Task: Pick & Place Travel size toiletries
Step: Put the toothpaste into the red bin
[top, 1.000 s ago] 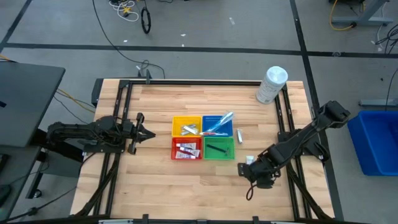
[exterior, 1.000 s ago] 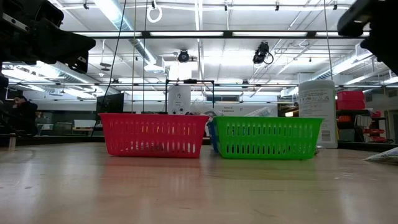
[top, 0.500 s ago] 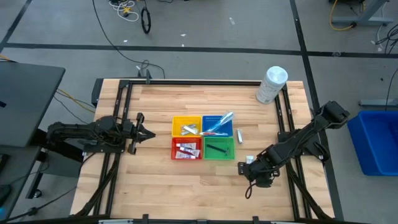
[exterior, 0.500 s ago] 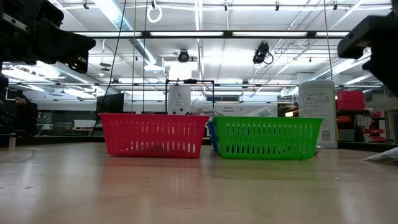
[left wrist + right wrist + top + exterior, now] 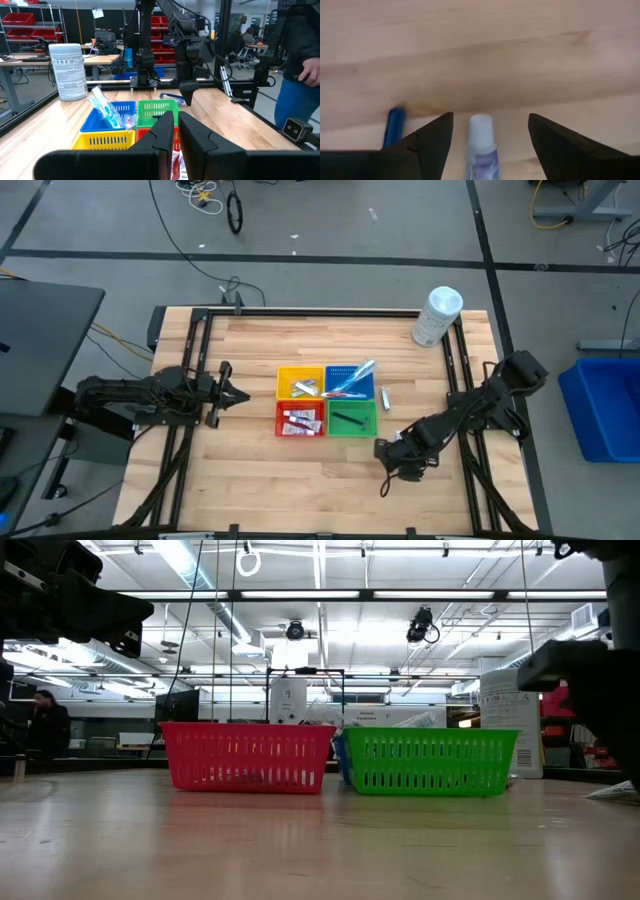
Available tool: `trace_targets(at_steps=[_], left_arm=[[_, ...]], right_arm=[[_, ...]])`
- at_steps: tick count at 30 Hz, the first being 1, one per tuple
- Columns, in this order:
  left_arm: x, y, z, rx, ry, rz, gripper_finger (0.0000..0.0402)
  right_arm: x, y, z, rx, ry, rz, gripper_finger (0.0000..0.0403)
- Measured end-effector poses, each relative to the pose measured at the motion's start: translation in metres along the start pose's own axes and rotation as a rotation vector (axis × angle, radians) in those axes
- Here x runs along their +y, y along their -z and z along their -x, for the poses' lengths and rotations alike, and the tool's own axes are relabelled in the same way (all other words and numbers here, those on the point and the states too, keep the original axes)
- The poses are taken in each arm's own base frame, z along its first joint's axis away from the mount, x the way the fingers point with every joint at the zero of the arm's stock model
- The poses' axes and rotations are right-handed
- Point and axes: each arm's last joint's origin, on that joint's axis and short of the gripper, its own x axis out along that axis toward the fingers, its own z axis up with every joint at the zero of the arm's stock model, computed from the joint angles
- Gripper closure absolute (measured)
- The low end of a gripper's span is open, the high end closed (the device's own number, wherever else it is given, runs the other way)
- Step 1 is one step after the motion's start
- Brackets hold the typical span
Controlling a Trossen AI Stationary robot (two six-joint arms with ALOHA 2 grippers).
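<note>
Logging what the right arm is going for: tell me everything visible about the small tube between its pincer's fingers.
The small tube is pale lavender-white with a rounded white cap and looks like soft plastic. It lies flat on the bare wooden table, cap pointing away from the camera. The right pincer is open, one dark finger on each side, neither touching it. A blue item lies beside it, apart. Its lower end is cut off.

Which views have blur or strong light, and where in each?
Low view: bright ceiling lights glare, and the near table is soft. Right wrist view: the tube between the open right claw fingers looks blurred. High view: even light.
</note>
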Motion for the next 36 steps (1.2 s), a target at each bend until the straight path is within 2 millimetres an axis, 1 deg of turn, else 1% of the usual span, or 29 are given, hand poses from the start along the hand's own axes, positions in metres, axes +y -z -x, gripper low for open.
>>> trace_targets(at_steps=[4, 8, 11, 16, 20, 28, 36], left_arm=[[0.0000, 0.0001, 0.0000, 0.001, 0.000, 0.000, 0.0369], [0.0000, 0.0001, 0.0000, 0.001, 0.000, 0.000, 0.0369], [0.0000, 0.0001, 0.0000, 0.000, 0.000, 0.000, 0.0369], [0.0000, 0.0001, 0.0000, 0.001, 0.000, 0.000, 0.0369], [0.0000, 0.0000, 0.0000, 0.000, 0.000, 0.000, 0.0369], [0.0000, 0.0001, 0.0000, 0.001, 0.000, 0.000, 0.0370], [0.0000, 0.0001, 0.0000, 0.001, 0.000, 0.000, 0.0369]], right_arm=[[0.0004, 0.0026, -0.0094, 0.012, 0.033, -0.104, 0.0130], [0.0019, 0.0046, -0.0108, 0.036, 0.033, -0.111, 0.0129], [0.0019, 0.0065, -0.0106, 0.045, 0.027, -0.116, 0.0137], [0.0021, 0.0072, -0.0107, 0.046, 0.021, -0.115, 0.0165], [0.0025, 0.0073, -0.0107, 0.043, 0.014, -0.086, 0.0192], [0.0029, 0.0074, -0.0109, 0.040, 0.008, -0.082, 0.0245], [0.0027, 0.0075, -0.0109, 0.043, 0.012, -0.082, 0.0283]])
